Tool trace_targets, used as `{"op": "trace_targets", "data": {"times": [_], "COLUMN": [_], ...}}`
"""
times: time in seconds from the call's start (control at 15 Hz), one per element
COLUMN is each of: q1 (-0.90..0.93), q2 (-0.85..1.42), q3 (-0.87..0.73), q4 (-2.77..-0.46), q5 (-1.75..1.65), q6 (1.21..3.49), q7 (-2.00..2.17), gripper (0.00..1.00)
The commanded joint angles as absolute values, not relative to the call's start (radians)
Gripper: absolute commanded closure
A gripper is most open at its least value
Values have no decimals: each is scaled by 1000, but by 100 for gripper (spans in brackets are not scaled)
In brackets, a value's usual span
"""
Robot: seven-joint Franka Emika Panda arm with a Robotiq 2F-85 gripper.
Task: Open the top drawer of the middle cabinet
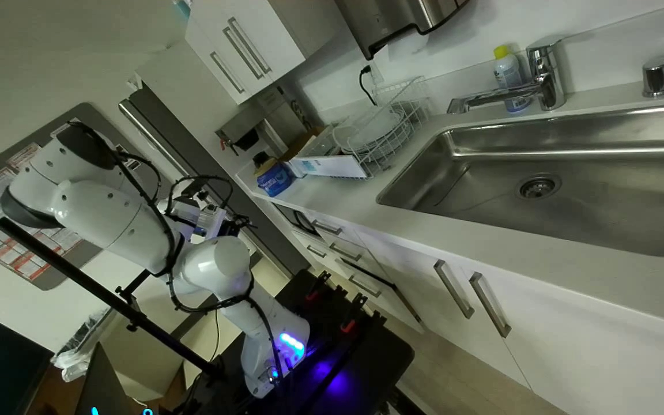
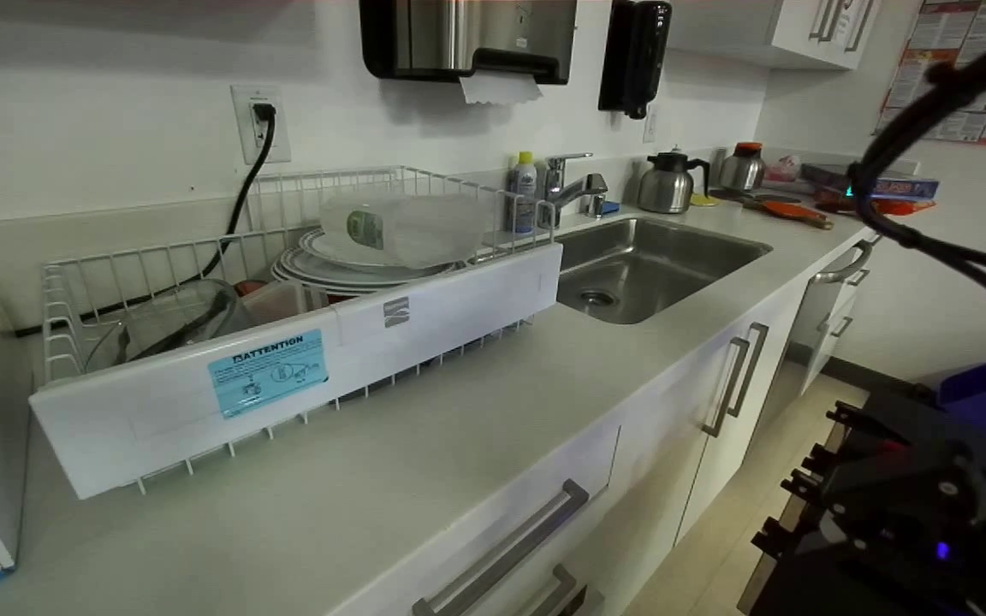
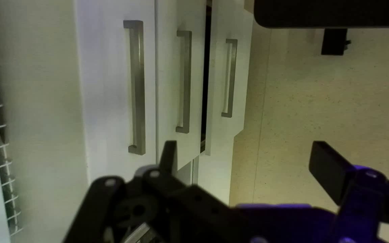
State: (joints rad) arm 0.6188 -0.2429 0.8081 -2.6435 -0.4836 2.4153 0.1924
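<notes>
The white top drawer [image 3: 106,84] sits directly under the counter edge and looks closed in the wrist view. Its grey bar handle [image 3: 138,87] also shows in an exterior view [image 2: 506,547]. The middle drawer [image 3: 167,87] and the bottom drawer [image 3: 218,91] lie beyond it in the same column. A dark gap shows between them, with the bottom drawer slightly out. My gripper [image 3: 245,157] is wide open and empty. One finger appears over the drawer fronts and the other over the floor; no contact with a handle shows. The fingers cannot be made out for certain in the exterior views.
The white counter [image 2: 356,505] runs above the drawers. A wire dish rack [image 2: 305,359] with plates stands on it, beside the steel sink [image 2: 656,257]. Cabinet doors [image 1: 470,294] lie under the sink. The arm stands on a black table [image 1: 366,357] facing the cabinets.
</notes>
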Motion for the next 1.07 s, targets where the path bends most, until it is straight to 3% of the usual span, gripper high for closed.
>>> {"op": "trace_targets", "data": {"times": [0.0,0.33,0.6,0.87,0.93,1.0], "q1": [552,452,379,439,438,442], "q2": [-227,-138,32,265,127,174], "q3": [934,1097,1203,1147,1157,1146], "q4": [-2644,-2643,-2623,-2588,-2628,-2618], "q5": [-665,-1016,-1298,-1490,-1426,-1452], "q6": [2402,2361,2160,1932,2015,1990], "q7": [308,633,846,916,895,900], "gripper": [0,0,0,0,0,0]}}
